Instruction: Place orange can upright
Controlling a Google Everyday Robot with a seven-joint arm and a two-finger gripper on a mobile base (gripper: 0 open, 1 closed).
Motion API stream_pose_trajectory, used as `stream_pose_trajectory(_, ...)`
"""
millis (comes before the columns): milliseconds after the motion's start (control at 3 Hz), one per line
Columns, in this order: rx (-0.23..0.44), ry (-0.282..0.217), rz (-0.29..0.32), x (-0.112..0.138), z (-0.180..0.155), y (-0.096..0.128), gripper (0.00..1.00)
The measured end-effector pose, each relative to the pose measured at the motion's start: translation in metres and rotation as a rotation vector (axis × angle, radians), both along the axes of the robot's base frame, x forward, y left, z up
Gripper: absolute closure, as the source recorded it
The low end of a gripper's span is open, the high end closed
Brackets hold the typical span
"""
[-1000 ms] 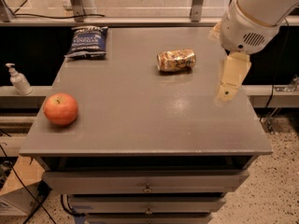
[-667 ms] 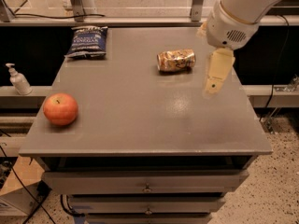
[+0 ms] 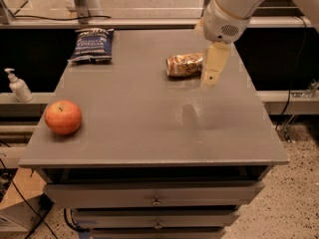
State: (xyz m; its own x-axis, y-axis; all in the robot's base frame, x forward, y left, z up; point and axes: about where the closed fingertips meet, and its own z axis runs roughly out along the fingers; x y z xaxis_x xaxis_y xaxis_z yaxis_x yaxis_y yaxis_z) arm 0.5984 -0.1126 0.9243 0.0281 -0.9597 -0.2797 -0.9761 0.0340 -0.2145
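Note:
The orange can (image 3: 184, 64) lies on its side on the grey tabletop (image 3: 149, 113), toward the back right, shiny orange-gold with pale lettering. My gripper (image 3: 213, 71) hangs from the white arm at the upper right, its pale finger pointing down just right of the can and overlapping the can's right end in this view. I cannot tell whether it touches the can.
A red-orange apple (image 3: 63, 117) sits near the front left edge. A dark blue chip bag (image 3: 92, 45) lies at the back left. A soap dispenser (image 3: 18, 85) stands on a ledge left of the table. Drawers sit below the tabletop.
My gripper has moved left and toward the back, from the table's right side to just beside the can's right end. The can, apple and bag have not moved.

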Motion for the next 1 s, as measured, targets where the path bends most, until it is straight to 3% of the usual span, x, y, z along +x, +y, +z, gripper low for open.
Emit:
stream_pose_trajectory(333,-0.034,0.040,0.007,0.002,-0.017,0.008,0.00)
stream_pose_trajectory(1000,-0.130,0.033,0.050,0.047,-0.045,0.025,0.00)
